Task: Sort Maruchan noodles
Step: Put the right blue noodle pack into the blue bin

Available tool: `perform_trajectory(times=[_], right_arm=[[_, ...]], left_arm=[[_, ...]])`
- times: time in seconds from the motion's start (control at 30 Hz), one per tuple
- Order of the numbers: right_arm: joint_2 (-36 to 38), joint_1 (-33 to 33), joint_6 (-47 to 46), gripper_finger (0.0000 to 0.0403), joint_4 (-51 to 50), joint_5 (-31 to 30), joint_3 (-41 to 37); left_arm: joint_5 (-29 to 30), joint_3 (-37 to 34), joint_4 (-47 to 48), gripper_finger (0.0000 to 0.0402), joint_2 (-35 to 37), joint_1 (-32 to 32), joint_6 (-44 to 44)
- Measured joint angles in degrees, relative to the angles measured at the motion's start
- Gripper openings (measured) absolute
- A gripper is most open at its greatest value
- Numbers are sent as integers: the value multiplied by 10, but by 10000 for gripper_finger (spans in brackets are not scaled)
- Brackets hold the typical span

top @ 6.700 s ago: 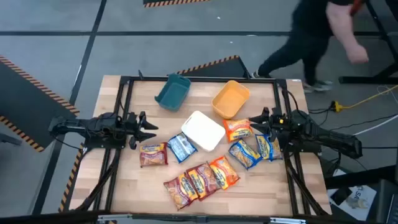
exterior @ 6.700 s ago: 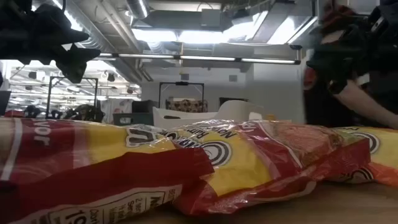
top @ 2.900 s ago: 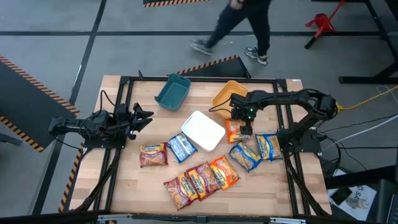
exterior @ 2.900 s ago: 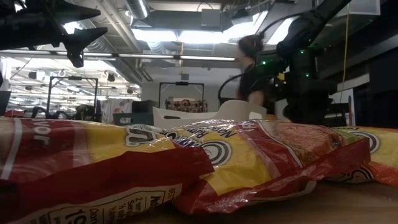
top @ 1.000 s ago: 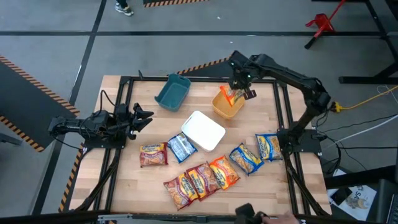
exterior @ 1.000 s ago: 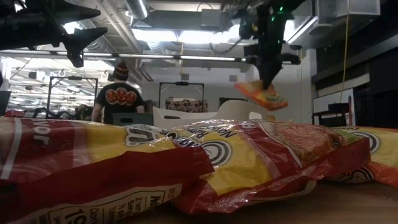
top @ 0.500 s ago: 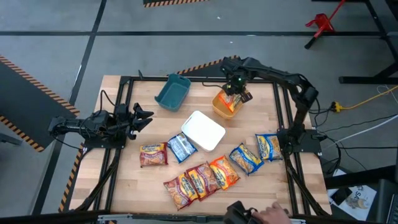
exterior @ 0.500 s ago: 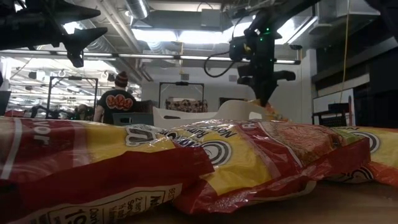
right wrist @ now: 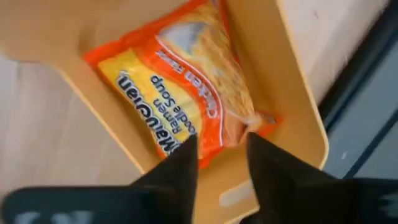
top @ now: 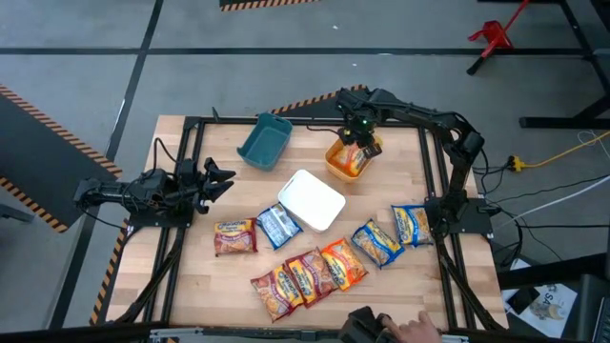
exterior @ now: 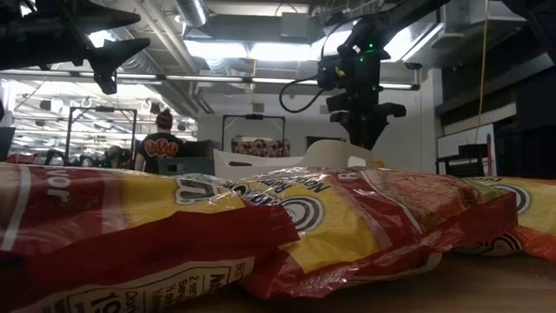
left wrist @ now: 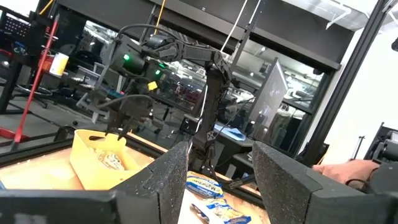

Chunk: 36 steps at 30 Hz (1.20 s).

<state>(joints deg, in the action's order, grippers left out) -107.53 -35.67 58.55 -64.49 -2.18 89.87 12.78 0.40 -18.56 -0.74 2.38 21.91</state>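
Orange packet [right wrist: 186,102] in bin [right wrist: 298,124]; right gripper [right wrist: 221,158] seemingly parted above.

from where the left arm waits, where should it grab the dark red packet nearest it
Come straight down on the dark red packet and pinch across its short width. It lies flat on the table, slightly apart from the blue packet beside it, so there is probably room on both long edges. The left gripper hangs high and off to one side of it, jaws open.

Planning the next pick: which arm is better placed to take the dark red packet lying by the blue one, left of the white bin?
Left, probably. The left gripper hovers open near the dark red packet; the right gripper is over the orange bin.
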Motion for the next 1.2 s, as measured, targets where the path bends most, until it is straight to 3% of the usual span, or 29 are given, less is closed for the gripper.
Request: perform_trajectory(times=[0.17, 0.37, 0.6, 0.9, 1.07, 1.2], right_arm=[[0, 9, -199, 220, -88, 16, 38], [1, 25, -569, 259, -203, 127, 26], [80, 137, -715, 261, -250, 112, -99], [243, 303, -1074, 262, -90, 79, -311], [247, 352, -1201, 262, -69, 62, -387], [247, 374, -1261, 262, 8, 62, -425]], left_arm=[[0, 0, 0, 174, 0, 0, 0], [0, 0, 0, 174, 0, 0, 0], [0, 0, 0, 174, 0, 0, 0], [0, 0, 0, 174, 0, 0, 0], [0, 0, 0, 174, 0, 0, 0], [0, 0, 0, 174, 0, 0, 0]])
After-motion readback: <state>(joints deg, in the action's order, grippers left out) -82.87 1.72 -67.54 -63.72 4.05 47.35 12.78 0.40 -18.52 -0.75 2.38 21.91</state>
